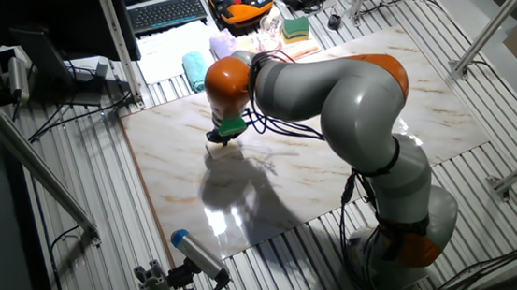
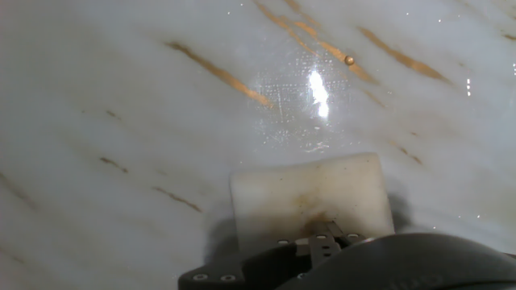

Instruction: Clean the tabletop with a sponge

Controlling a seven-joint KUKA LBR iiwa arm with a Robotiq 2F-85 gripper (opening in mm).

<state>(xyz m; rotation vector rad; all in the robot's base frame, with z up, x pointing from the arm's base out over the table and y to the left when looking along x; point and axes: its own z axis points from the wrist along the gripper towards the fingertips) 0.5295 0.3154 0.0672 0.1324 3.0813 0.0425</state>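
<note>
1. Sponge is sitting flat on the marble counter, toward its left part, pinned under the gripper; the gripper seems to be holding it, though the fingers are hidden, so I cannot tell how firmly.
2. Pressing unevenly could be letting the sponge slip out or fold.
3. A small brown bead is lying farther off on the slab; wiping could be flicking it away.
4. Glossy, possibly wet marble could be causing skidding.
</note>
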